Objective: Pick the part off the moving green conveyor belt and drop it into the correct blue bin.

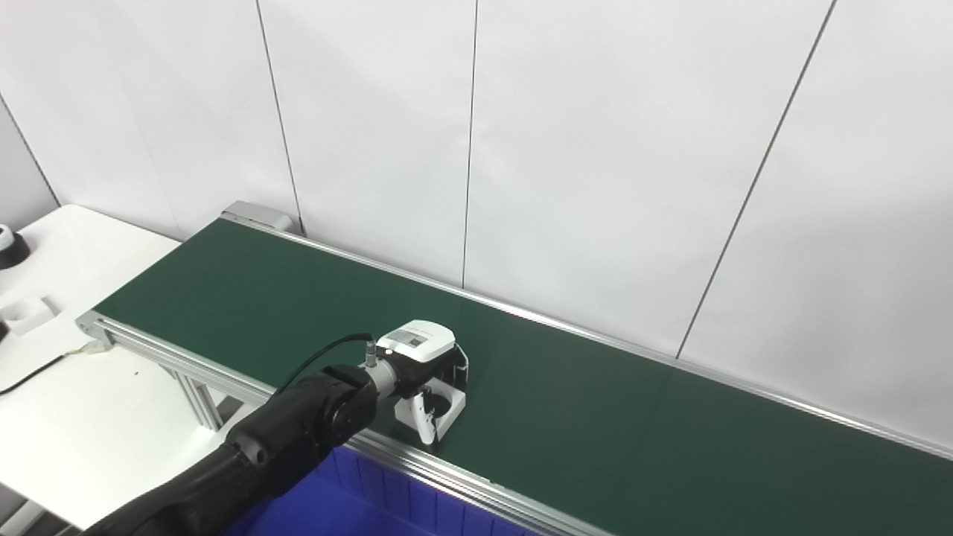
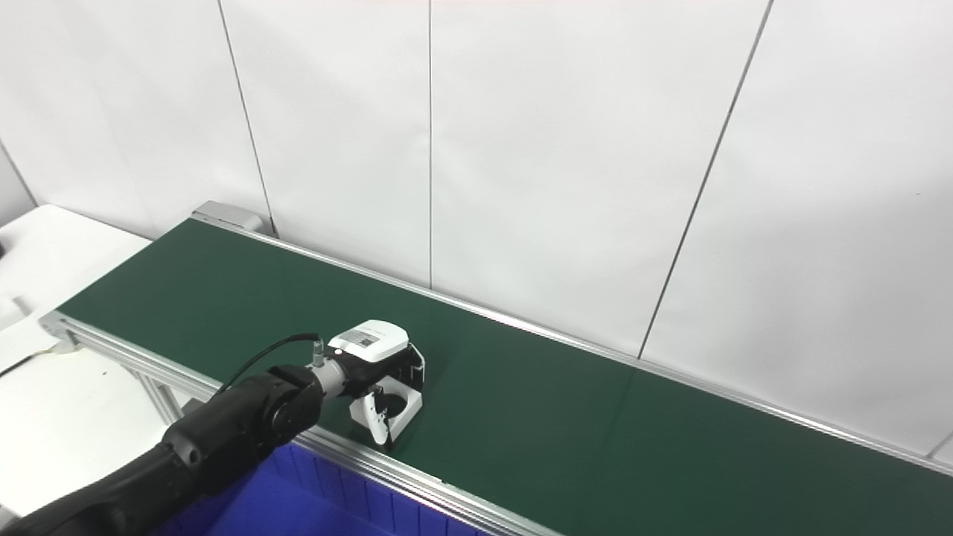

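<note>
A small white square part (image 1: 449, 404) with a dark round recess sits on the green conveyor belt (image 1: 595, 417), close to its near rail. My left hand (image 1: 426, 368) reaches in from the bottom left and is down over the part. Its fingers (image 1: 461, 362) are on the part's far side and its thumb (image 1: 424, 424) is against the near side, so the hand is closed around the part at belt level. The hand also shows in the right eye view (image 2: 380, 362), with the part (image 2: 400, 406) under it. My right hand is not in view.
A blue bin (image 1: 357, 502) with ribbed walls stands below the belt's near rail (image 1: 476, 480), under my forearm. A white table (image 1: 74, 417) at the left holds a small white block (image 1: 30, 313), a black-and-white object (image 1: 9, 247) and a cable. A white panelled wall runs behind the belt.
</note>
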Motion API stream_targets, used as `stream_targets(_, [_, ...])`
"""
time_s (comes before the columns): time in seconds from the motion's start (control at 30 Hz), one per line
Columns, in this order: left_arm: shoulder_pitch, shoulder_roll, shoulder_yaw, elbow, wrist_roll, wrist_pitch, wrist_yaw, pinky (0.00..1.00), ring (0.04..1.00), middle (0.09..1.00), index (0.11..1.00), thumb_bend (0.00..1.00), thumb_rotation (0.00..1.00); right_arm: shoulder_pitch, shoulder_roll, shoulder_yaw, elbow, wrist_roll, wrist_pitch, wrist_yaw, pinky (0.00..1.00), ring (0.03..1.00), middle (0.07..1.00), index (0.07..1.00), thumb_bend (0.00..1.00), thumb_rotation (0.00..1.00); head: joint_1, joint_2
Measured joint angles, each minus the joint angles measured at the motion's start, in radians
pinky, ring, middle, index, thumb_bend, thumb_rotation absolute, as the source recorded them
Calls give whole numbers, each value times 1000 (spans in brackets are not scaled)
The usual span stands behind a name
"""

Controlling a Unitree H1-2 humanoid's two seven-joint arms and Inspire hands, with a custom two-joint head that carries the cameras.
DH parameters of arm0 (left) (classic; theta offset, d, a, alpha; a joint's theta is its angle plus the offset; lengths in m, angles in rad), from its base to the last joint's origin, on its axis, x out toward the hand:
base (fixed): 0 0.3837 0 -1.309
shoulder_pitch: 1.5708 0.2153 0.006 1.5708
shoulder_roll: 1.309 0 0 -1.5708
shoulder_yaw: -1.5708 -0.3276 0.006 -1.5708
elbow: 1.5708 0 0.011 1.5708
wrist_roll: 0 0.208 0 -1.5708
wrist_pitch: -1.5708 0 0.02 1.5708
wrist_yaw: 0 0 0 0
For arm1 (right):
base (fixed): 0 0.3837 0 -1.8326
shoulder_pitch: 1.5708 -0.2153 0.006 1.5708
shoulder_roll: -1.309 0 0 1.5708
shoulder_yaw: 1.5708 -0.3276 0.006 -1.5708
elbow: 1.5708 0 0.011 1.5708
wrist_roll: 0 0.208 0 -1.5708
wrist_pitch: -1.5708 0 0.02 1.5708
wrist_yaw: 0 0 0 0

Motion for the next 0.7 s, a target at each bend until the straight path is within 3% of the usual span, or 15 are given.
stream_targets(0.13, [0, -1, 1, -2, -9, -1, -4, 557, 478, 492, 486, 503, 0, 0, 0, 0, 0, 1, 0, 0, 592, 675, 748, 865, 544, 535, -3, 0])
stream_targets(0.2, [0, -1, 1, -4, -19, -4, -5, 488, 454, 491, 499, 503, 0, 0, 0, 0, 0, 2, 0, 0, 597, 677, 749, 865, 548, 540, -3, 0])
stream_targets(0.37, [16, -1, 22, -22, -30, -5, -18, 540, 457, 494, 497, 503, 0, 0, 0, 0, 0, 3, 0, 0, 591, 677, 749, 866, 552, 556, -11, 0])
stream_targets(0.7, [92, 1, 85, -207, -67, 5, -57, 415, 416, 496, 521, 499, 0, -2, -3, 0, 0, 1, 0, 0, 584, 673, 749, 861, 564, 561, -15, 3])
